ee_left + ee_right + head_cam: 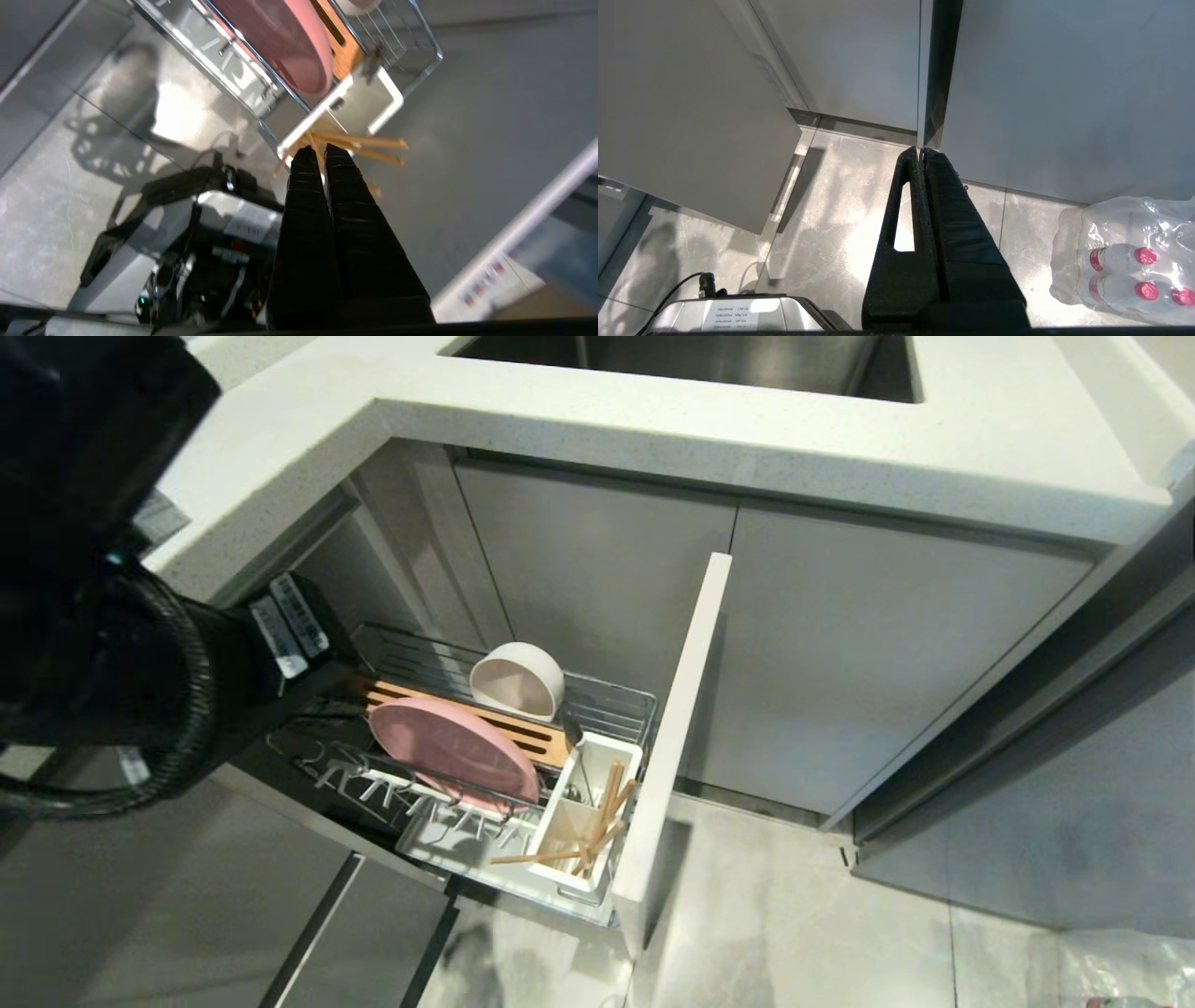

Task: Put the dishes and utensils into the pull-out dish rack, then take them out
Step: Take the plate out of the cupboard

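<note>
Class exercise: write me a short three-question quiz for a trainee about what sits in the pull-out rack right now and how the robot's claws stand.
1. True or false: the off-white bowl lies tipped on its side in the wire rack, behind the bamboo strip.
2. Which holds the chopsticks? A) the white utensil cup B) the pink plate C) the sink
3. Fill in: the left claw, close to the chopsticks in its wrist view, is ____; the right claw, parked above the floor, is ____.

Key: 1 true; 2 A; 3 shut, shut.
</note>
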Robot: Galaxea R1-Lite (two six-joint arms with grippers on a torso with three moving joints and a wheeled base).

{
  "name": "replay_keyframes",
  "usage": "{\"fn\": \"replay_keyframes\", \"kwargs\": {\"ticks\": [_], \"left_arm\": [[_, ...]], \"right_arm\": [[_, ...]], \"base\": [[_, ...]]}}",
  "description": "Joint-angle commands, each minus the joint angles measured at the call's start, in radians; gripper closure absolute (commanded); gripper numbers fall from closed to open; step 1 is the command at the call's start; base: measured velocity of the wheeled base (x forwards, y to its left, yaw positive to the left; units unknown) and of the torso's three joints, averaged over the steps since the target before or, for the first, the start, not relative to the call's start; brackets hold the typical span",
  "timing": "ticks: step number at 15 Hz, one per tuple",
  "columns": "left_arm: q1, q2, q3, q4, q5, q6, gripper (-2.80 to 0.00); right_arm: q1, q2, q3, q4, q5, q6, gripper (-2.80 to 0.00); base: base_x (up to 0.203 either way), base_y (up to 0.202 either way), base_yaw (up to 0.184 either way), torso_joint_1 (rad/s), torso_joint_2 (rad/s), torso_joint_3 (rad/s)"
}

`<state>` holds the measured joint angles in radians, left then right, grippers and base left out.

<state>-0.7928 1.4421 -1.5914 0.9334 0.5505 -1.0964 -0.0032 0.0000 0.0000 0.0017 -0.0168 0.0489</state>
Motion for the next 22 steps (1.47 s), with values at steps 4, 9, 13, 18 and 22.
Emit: {"fn": "replay_keyframes", "kwargs": {"ticks": [4,9,13,18,22], "left_arm": [[0.005,0.072,0.190,-0.235,0.157,0.007,0.00],[0.020,0.132,0.278,-0.374,0.202,0.039,-2.80],[0.049,0.150,0.281,-0.406,0.204,0.039,-2.80],[0.126,0.213,0.289,-0.470,0.202,0.038,-2.80],[0.165,0.270,0.289,-0.519,0.191,0.039,-2.80]], "right_arm": [[0.000,0.000,0.002,0.000,0.000,0.000,0.00],[0.000,0.000,0.002,0.000,0.000,0.000,0.00],[0.000,0.000,0.002,0.000,0.000,0.000,0.00],[0.000,0.000,0.002,0.000,0.000,0.000,0.00],[0.000,0.000,0.002,0.000,0.000,0.000,0.00]], "base": [[0.000,0.000,0.000,0.000,0.00,0.000],[0.000,0.000,0.000,0.000,0.00,0.000],[0.000,0.000,0.000,0.000,0.00,0.000],[0.000,0.000,0.000,0.000,0.00,0.000],[0.000,0.000,0.000,0.000,0.00,0.000]]}}
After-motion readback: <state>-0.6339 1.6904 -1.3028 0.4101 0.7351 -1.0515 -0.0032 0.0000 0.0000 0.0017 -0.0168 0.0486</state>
